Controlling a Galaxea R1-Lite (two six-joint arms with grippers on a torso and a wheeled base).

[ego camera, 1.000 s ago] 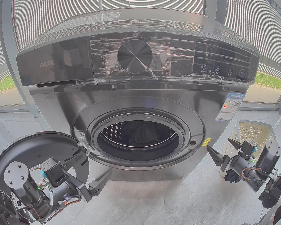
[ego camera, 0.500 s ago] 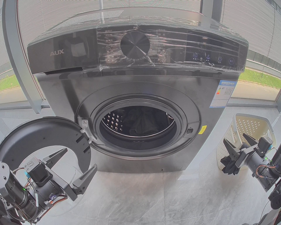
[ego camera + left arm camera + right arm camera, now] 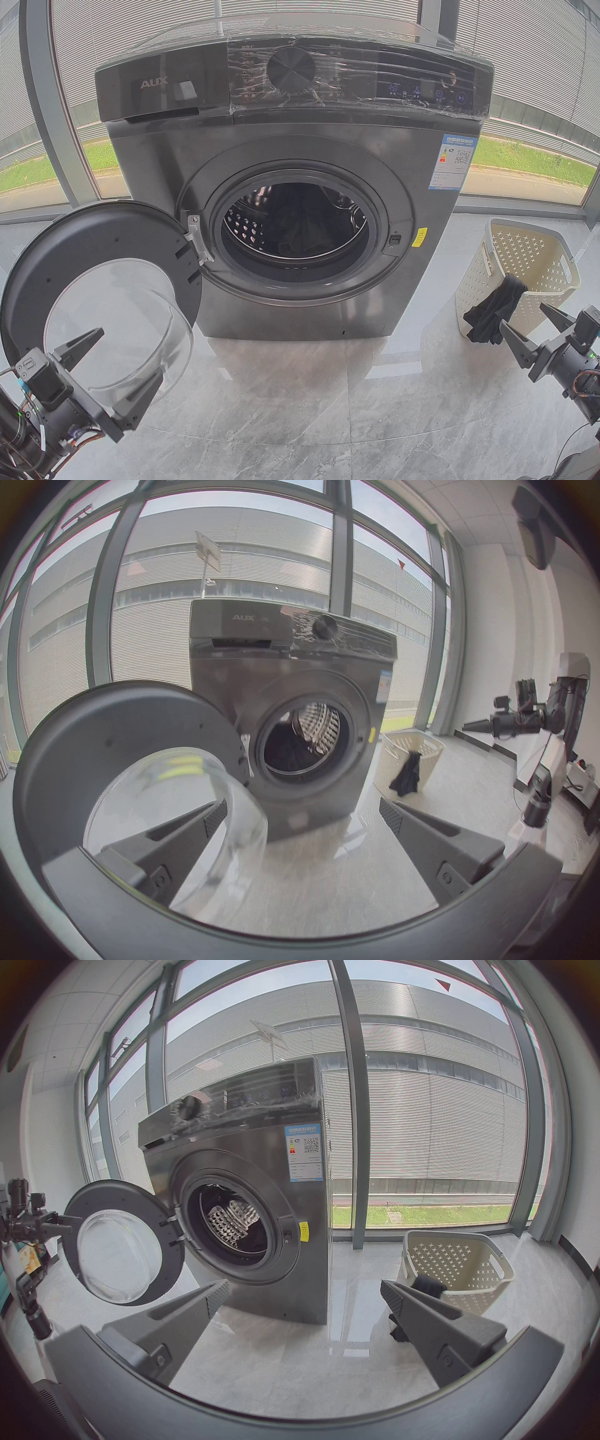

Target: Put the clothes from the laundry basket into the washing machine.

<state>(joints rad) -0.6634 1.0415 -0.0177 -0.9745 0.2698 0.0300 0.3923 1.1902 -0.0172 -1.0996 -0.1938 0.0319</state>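
The grey washing machine (image 3: 294, 144) stands ahead with its round door (image 3: 94, 269) swung wide to the left. Dark clothes (image 3: 300, 219) lie inside the drum. A cream laundry basket (image 3: 531, 262) sits on the floor right of the machine, and a black garment (image 3: 497, 309) hangs over its near rim. My left gripper (image 3: 112, 369) is open and empty, low at the left before the door. At the lower right, just short of the basket, my right gripper (image 3: 537, 334) is open and empty. The basket (image 3: 459, 1266) and machine (image 3: 244, 1191) also appear in the right wrist view.
Pale grey floor tiles (image 3: 350, 400) stretch in front of the machine. Tall windows (image 3: 544, 81) with metal frames stand behind it. The open door (image 3: 125, 761) juts out over the floor on the left side.
The whole head view has shifted: the machine now looks smaller and farther, so the camera has backed away. Both grippers sit lower in view, still open. The black garment on the basket's rim has come into sight.
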